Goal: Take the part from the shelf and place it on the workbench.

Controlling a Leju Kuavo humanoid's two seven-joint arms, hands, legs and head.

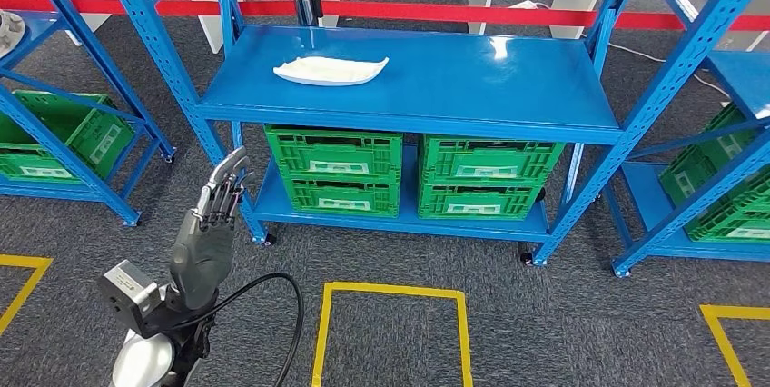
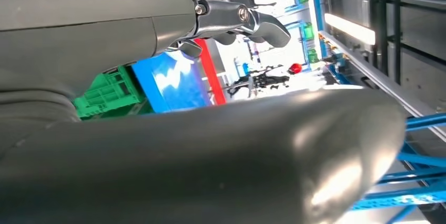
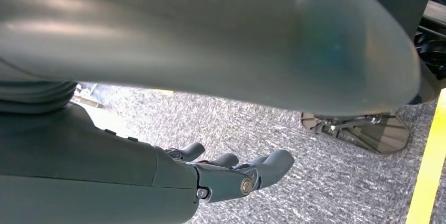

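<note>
Head view: the white part (image 1: 330, 70) lies flat on the top board of the blue shelf (image 1: 508, 87), upper centre of the frame, a little left of the middle. It's a shallow, boat-shaped shell, and I judge it light, stiff and rather thin, likely smooth enough to slip; I'd take it across the middle of its long edges. My left hand (image 1: 207, 237) is raised at lower left, fingers apart and holding nothing, well short of the part and below the shelf board. Green crates (image 1: 334, 169) sit on the lower board.

Left wrist view: my fingers (image 2: 247, 21) stretch out with nothing between them, blue shelf and green crate behind.

Right wrist view: my right hand (image 3: 231, 174) hangs over grey carpet (image 3: 326, 182), fingers loosely extended, holding nothing, a yellow floor line (image 3: 428, 174) at the right edge.
</note>
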